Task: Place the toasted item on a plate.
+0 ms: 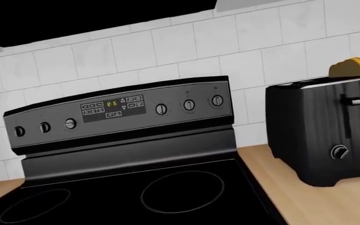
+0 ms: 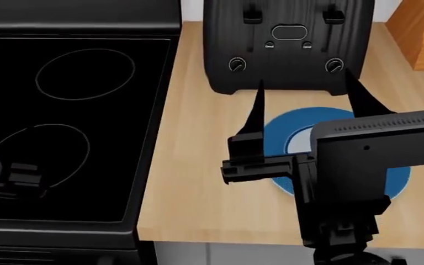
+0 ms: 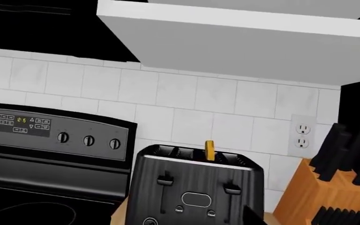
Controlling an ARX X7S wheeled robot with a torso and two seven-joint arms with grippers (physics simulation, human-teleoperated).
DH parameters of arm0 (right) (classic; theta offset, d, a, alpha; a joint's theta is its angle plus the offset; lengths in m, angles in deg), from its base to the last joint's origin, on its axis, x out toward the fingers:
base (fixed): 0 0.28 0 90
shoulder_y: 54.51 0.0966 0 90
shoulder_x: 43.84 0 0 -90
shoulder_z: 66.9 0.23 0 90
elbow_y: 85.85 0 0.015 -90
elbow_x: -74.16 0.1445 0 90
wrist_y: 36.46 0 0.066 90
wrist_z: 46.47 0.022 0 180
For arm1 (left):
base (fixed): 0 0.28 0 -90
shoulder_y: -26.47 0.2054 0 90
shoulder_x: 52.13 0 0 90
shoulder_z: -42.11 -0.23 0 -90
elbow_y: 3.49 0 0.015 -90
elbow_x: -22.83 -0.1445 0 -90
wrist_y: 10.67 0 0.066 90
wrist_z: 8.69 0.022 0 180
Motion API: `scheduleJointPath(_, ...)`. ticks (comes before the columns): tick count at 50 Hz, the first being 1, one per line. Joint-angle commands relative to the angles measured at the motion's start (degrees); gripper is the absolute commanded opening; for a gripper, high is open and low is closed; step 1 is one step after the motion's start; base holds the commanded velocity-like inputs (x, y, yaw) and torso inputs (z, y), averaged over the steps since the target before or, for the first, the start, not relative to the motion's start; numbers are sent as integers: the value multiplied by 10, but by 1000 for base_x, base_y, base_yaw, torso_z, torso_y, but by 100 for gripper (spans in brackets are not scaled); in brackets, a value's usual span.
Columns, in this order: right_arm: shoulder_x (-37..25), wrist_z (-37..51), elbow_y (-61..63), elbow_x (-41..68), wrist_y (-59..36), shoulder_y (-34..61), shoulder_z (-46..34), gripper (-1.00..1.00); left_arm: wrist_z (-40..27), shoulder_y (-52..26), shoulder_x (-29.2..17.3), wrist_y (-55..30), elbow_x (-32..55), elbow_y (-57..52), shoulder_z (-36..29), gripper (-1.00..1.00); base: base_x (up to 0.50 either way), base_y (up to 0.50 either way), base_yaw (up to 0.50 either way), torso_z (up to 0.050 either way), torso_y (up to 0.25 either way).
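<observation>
The toasted item (image 1: 350, 68) stands upright in a slot of the black toaster (image 1: 330, 131), its golden rounded top poking out; the right wrist view shows the toasted item (image 3: 209, 150) edge-on above the toaster (image 3: 196, 187). In the head view the toast is cut off above the toaster (image 2: 289, 44). The blue-rimmed plate (image 2: 308, 117) lies on the counter just in front of the toaster, partly hidden under my right arm. My right gripper (image 2: 304, 80) is open, its fingers pointing at the toaster's front above the plate. My left gripper (image 2: 9, 176) hovers over the stove's front; its jaws do not show.
A black glass-top stove (image 2: 72, 110) fills the left, with its control panel (image 1: 123, 110) against the tiled wall. A wooden knife block (image 2: 418, 33) stands right of the toaster. A white cabinet (image 3: 230, 33) hangs above. The wooden counter (image 2: 190, 165) ends near me.
</observation>
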Motion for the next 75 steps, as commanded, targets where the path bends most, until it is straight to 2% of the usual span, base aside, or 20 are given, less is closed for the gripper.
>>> scheduleJointPath(1, -2, 1, 4, 5, 1, 1, -1, 100, -2, 1, -2, 0, 2, -2, 0, 100, 141, 0, 0, 0, 0)
scheduleJointPath(75, -8, 12, 11, 31, 9, 5, -6, 100, -14, 10, -12, 10, 13, 0, -3, 100, 215, 0, 0, 0, 0)
